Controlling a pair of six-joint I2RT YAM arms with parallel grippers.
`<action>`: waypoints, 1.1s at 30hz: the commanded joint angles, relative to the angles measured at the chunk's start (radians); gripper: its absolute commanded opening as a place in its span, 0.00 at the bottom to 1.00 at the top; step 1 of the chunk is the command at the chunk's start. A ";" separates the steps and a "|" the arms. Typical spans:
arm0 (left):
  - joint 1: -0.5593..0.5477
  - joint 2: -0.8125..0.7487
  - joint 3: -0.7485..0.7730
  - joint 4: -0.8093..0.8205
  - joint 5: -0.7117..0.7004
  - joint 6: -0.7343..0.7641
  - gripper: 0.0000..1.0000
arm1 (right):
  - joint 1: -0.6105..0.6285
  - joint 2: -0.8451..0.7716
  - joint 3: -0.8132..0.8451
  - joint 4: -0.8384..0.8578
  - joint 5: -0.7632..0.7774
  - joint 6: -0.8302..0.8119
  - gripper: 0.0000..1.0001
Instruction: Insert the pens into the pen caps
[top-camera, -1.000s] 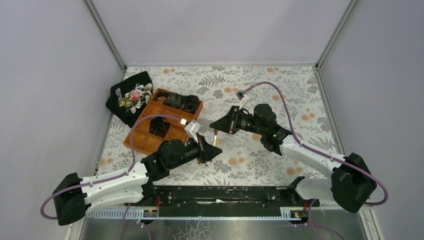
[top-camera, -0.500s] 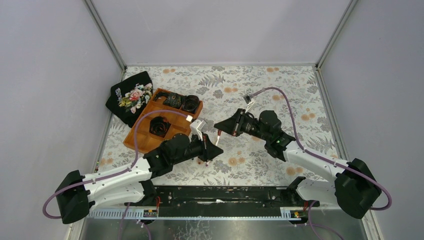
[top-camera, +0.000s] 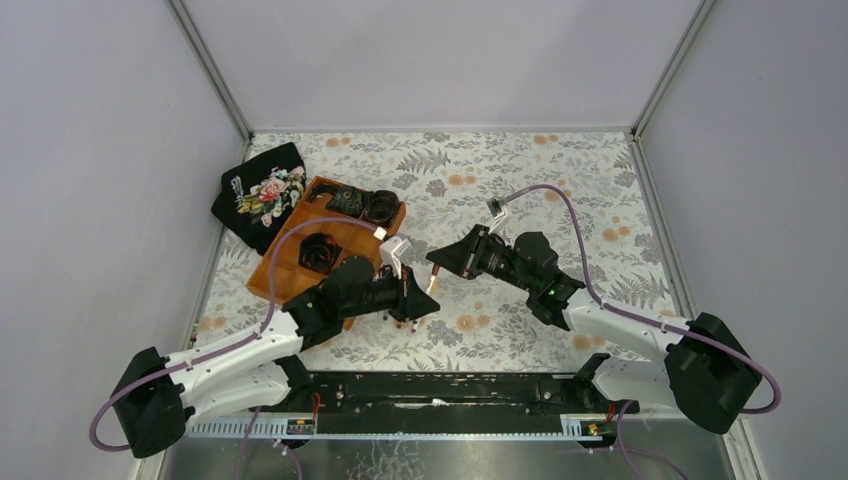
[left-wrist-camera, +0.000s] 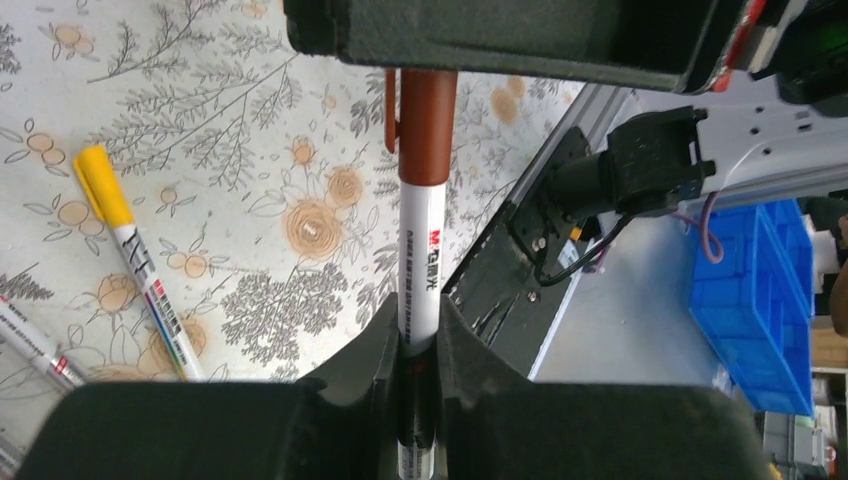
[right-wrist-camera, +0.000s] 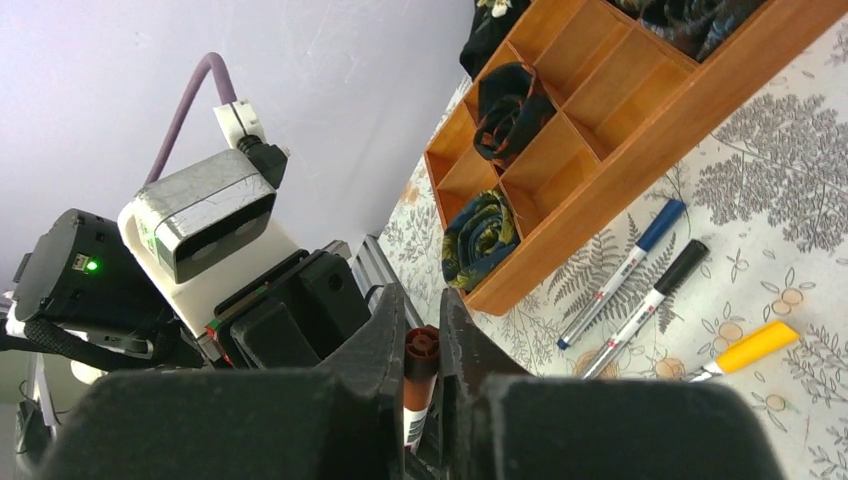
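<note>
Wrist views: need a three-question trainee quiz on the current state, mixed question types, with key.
1. True or false: the yellow-capped pen lies inside the wooden tray.
2. Which cap colour is clamped in the right end effector? A blue, B red, C black.
3. Fill in: the left end effector grips a pen by its ___ barrel.
Key: 1 false; 2 B, the red cap; 3 white.

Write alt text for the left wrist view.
The left gripper clamps the white barrel of a pen whose red-brown cap runs up into the right gripper above. A yellow-capped pen lies on the floral tablecloth at the picture's left.
</note>
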 joint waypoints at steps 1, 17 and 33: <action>0.056 -0.010 0.117 0.193 -0.159 0.042 0.00 | 0.124 -0.036 -0.034 -0.260 -0.173 -0.039 0.01; -0.039 0.331 0.092 -0.256 -0.409 -0.081 0.00 | -0.048 -0.125 0.213 -0.838 0.409 -0.346 0.91; -0.045 0.423 0.173 -0.273 -0.452 -0.052 0.61 | -0.132 -0.119 0.168 -0.827 0.378 -0.409 0.94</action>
